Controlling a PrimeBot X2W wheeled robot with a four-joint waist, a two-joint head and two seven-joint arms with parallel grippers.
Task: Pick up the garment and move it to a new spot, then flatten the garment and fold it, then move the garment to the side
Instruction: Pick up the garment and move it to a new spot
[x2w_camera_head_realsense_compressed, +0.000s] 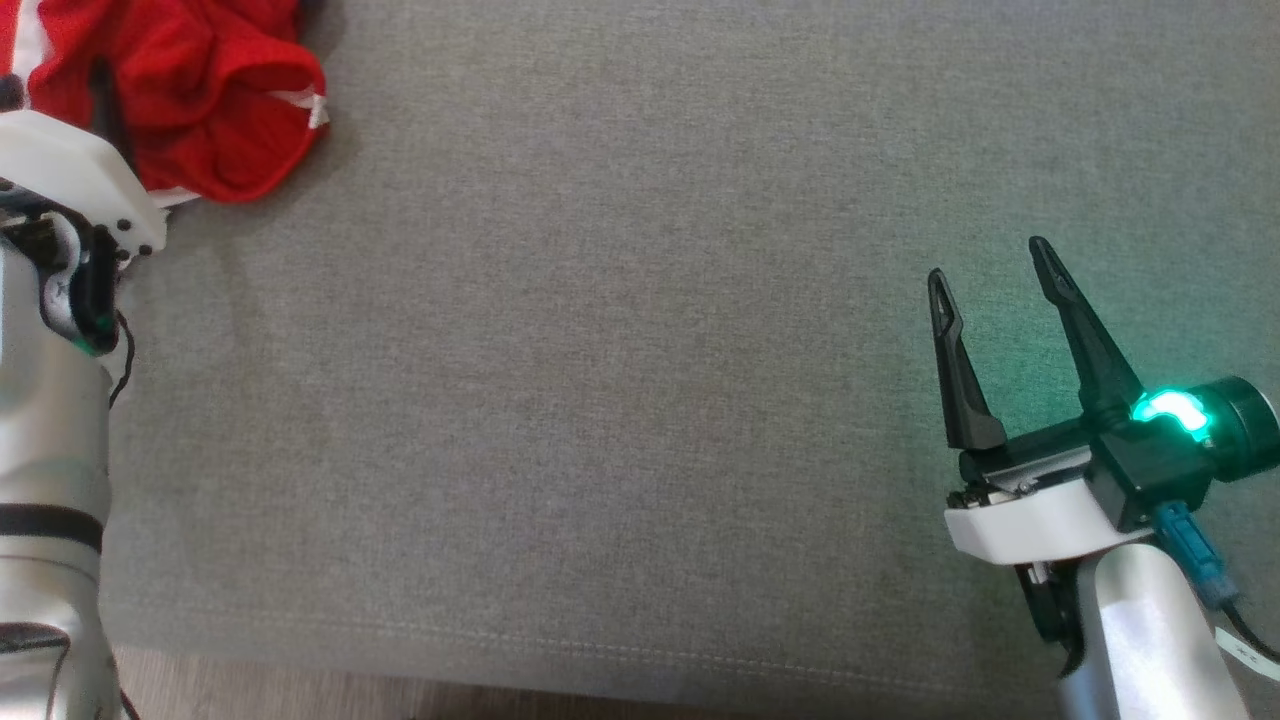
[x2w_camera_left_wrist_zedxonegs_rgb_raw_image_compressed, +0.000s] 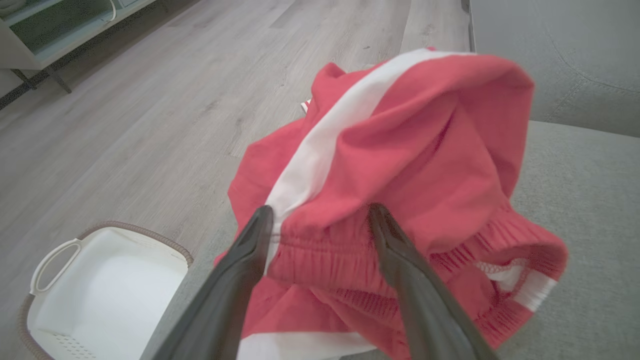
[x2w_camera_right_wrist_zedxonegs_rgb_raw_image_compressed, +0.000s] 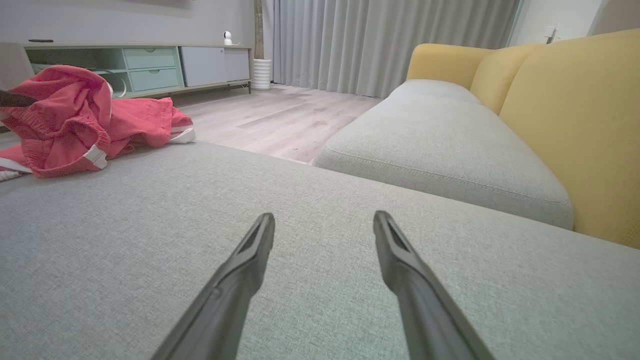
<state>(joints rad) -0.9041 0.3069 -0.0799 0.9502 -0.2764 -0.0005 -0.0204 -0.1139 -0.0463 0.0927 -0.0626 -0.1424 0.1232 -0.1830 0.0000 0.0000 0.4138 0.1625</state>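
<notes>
While the 2 dark fingers of the left gripper are being held wide apart, the red garment is being straddled by them. Its gathered elastic waistband is lying between the 2 fingers with both tips at the fabric, but nothing is being pinched, so this gripper is being read as open. Directly ahead of those tips, the garment is being shown as a crumpled heap, with a white stripe running away from the left finger, and it is being supported by the grey sofa cushion. Below and to the left of the left gripper, a white basket with a woven rim is being seen on the wooden floor, apart from the garment.

The right gripper is likewise being held open, its 2 fingers spread with bare cushion fabric between and ahead of them, and nothing is being gripped. From this gripper, the garment is being seen well apart, off to its left and ahead, bunched near the cushion's edge. A green light is glowing on the housing just behind the right fingers. Ahead and to the right of the right gripper, a 2nd grey seat cushion is being backed by yellow upholstery.
</notes>
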